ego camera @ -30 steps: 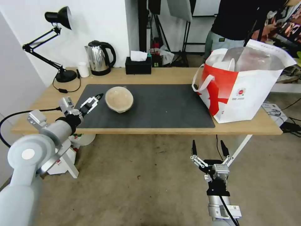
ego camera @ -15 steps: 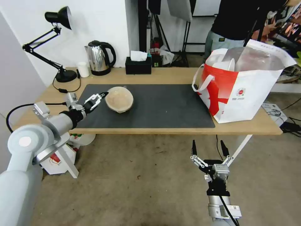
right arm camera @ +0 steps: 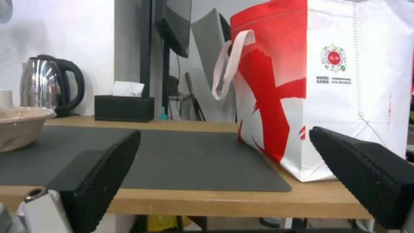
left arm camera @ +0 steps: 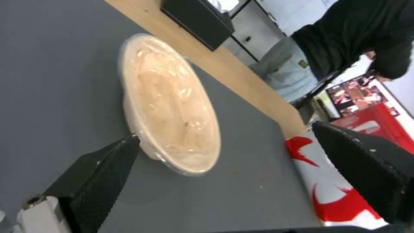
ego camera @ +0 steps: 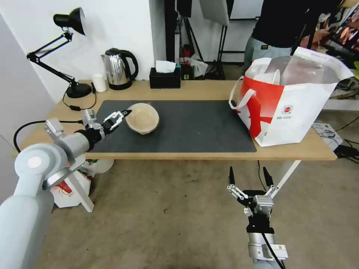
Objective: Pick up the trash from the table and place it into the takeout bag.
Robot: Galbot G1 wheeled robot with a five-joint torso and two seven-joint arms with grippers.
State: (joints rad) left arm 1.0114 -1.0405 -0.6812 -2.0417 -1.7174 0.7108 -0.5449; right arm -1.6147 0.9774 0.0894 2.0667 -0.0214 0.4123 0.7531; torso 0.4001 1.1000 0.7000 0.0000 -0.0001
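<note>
Centrally in the head view, the beige lidded bowl (ego camera: 142, 118) is seen on the dark mat (ego camera: 194, 127), with the left gripper (ego camera: 121, 116) spread wide at its left rim. Lower right, the right gripper (ego camera: 248, 178) is held wide open below the table (ego camera: 209, 91); the takeout bag (ego camera: 288, 108) stands at right.

In the left wrist view, one fingertip (left arm camera: 114, 155) is seen touching the bowl's rim.

In the right wrist view, the bag is seen upright on the table.

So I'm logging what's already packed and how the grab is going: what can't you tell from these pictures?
- Bag contents: in the head view its walls hide all but a white rim and clear plastic at the top.
- Beige bowl contents: the cloudy lid hides them in the head and left wrist views.
- Left hand: open at the bowl's edge; contact unclear.
- Right hand: open, below the table.
</note>
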